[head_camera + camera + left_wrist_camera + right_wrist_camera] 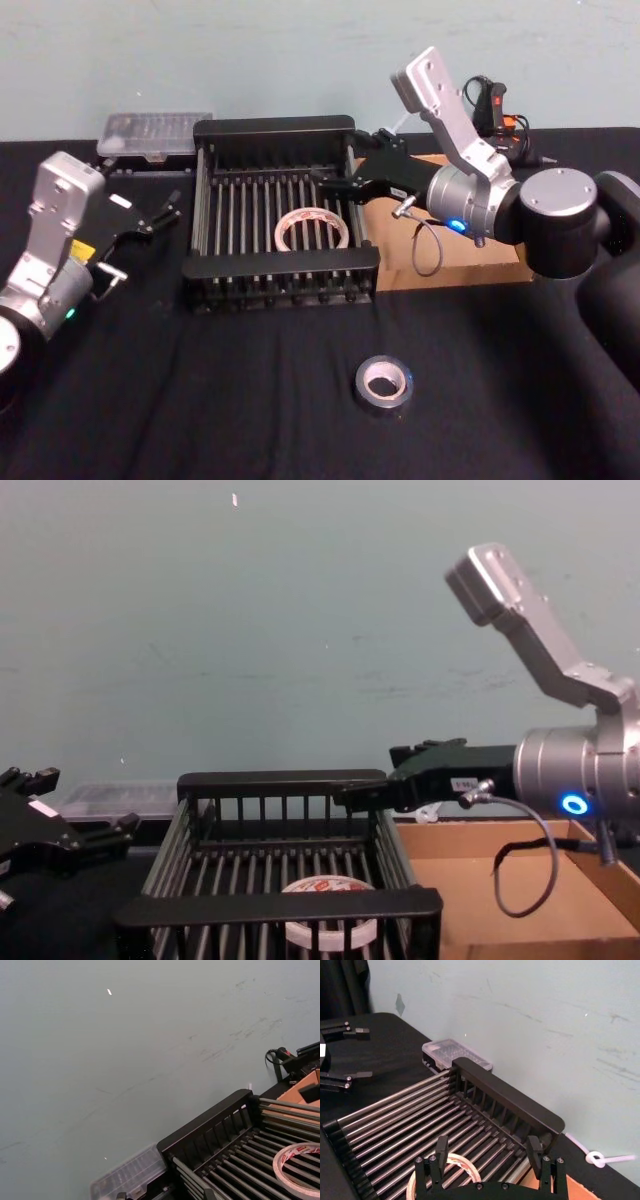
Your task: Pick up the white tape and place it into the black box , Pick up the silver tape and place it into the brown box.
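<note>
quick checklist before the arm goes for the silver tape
1. White tape lies in the black box: ok.
2. Right gripper open and empty above the box's right side: ok.
3. Silver tape lies flat on the table, apart from the boxes: ok.
4. Brown box has bare floor for the drop: ok.
5. Left gripper parked left of the box, open: ok.

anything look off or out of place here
Nothing stands out. The white tape lies flat on the floor of the black box, the silver tape sits on the table in front, and the brown box looks intact. Right gripper is open above the black box's right side.
</note>
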Tool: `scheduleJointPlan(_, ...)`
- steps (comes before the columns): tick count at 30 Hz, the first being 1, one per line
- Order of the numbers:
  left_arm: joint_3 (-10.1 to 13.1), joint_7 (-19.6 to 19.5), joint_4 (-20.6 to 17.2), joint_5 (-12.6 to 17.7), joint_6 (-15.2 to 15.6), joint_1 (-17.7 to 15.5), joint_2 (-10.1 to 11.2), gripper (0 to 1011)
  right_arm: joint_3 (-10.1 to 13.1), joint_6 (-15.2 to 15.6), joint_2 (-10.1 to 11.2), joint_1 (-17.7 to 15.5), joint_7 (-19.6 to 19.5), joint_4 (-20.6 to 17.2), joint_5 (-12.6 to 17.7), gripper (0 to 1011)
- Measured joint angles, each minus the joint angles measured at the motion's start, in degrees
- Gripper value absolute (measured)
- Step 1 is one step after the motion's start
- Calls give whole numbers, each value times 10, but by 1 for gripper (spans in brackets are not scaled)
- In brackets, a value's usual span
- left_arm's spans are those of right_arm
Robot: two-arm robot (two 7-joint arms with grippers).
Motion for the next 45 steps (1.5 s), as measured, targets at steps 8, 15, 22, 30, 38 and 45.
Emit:
scheduleJointPlan(8, 0, 0, 0, 0, 0, 0, 0, 1001, 18, 16, 32, -41, -1, -75, 13, 1000)
scheduleJointPlan(15, 0, 0, 0, 0, 0, 0, 0, 1001, 50, 37, 77, -92, -1, -154, 43, 1000)
scheduleJointPlan(22, 0, 0, 0, 0, 0, 0, 0, 1001, 75, 59, 125, -142, 2, -221, 74, 1000)
scheduleJointPlan(30, 0, 0, 0, 0, 0, 0, 0, 1001, 91, 72, 178, -191, 14, -279, 102, 1000)
scheduleJointPlan(38, 0, 0, 0, 0, 0, 0, 0, 1001, 96, 86, 223, -239, 22, -327, 129, 1000)
scheduleJointPlan(45, 0, 0, 0, 0, 0, 0, 0, 1001, 91, 94, 247, -264, 27, -347, 146, 1000)
